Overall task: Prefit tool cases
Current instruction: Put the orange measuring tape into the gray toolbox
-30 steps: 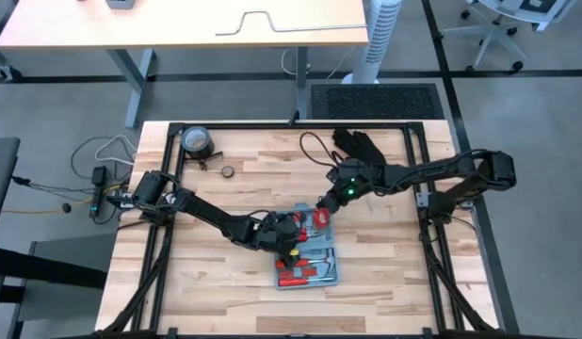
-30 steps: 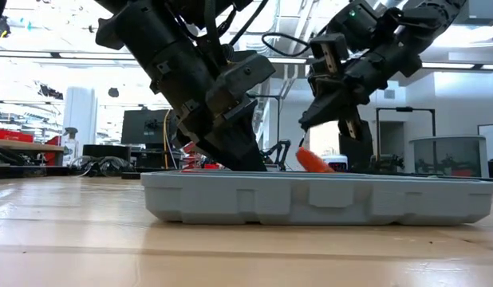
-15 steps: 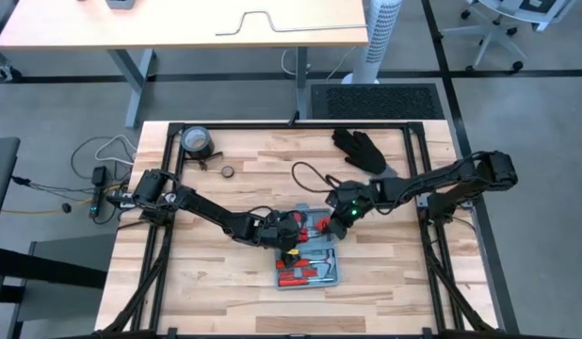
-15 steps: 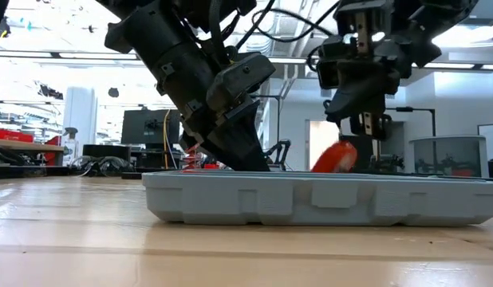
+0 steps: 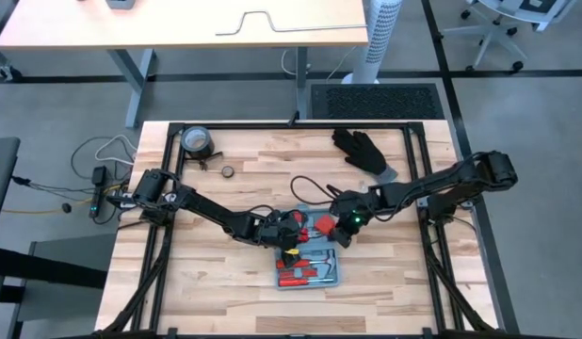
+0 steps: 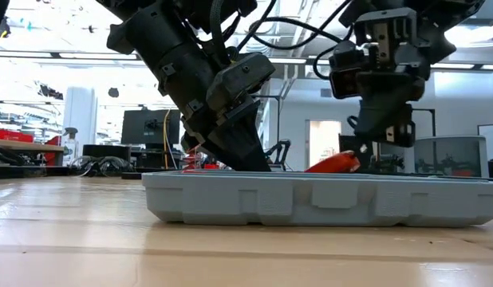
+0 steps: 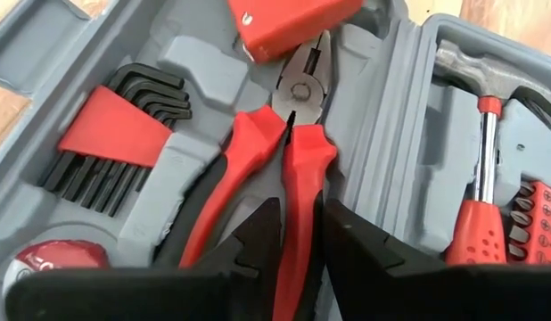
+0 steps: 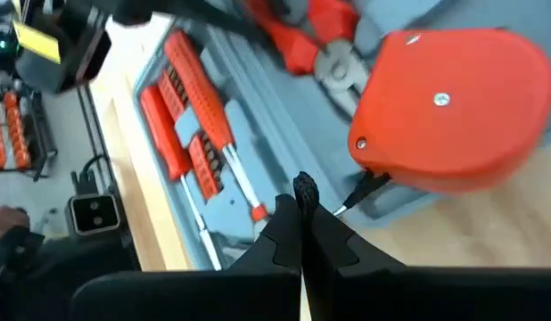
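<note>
One open light-blue tool case lies flat near the middle of the wooden table, slightly toward the near edge. Its grey-blue moulded slots hold one pair of red-handled pliers, one set of black hex keys in a red holder, one hammer with a red grip and one row of red screwdriver bits. One red tape measure sits tilted at the far end of the case, half over the rim beside the pliers' head.

The left gripper reaches in from the left and is low over the far left part of the case. In the left wrist view its two dark fingers stand slightly apart, straddling one red handle of the pliers; whether they actually press on it cannot be told.

The right gripper comes in from the right and hovers at the far right corner of the case, just beside the tape measure. In the right wrist view its fingers are pressed together with the end of the tape measure's thin black strap between their tips.

Elsewhere on the table: one black glove at the far right, one roll of tape at the far left, and one small round disc near that roll, all well apart from the case
</note>
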Action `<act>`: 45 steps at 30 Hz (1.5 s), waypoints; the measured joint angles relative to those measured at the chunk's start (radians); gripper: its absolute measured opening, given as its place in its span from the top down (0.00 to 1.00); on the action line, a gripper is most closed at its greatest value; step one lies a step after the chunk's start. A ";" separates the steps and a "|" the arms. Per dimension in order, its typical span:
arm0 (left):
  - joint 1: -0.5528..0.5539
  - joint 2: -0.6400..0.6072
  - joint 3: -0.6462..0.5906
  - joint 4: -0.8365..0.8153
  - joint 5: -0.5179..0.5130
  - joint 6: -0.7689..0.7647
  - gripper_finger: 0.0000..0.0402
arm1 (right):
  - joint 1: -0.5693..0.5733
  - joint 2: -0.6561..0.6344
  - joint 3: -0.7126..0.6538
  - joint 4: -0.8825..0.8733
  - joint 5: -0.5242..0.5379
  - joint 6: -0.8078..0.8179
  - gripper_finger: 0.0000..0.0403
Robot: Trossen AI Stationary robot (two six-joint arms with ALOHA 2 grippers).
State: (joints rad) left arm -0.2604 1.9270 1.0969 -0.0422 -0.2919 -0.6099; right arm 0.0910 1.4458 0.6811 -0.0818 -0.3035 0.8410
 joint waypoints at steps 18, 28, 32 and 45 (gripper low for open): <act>0.000 0.001 0.000 0.006 0.000 0.015 0.81 | 0.002 0.017 0.000 0.121 0.014 -0.033 0.59; 0.009 0.002 0.000 0.018 0.002 0.005 0.81 | 0.003 -0.001 0.000 0.138 0.023 -0.038 0.49; 0.010 0.003 -0.002 0.049 0.004 0.000 0.81 | -0.010 -0.016 0.000 0.119 0.062 -0.051 0.53; 0.080 0.003 0.060 0.059 0.055 0.099 0.81 | -0.055 -0.108 -0.041 0.030 0.159 -0.108 0.60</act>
State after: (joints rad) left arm -0.1807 1.9305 1.1570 0.0170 -0.2367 -0.5111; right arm 0.0362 1.3382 0.6404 -0.0522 -0.1445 0.7328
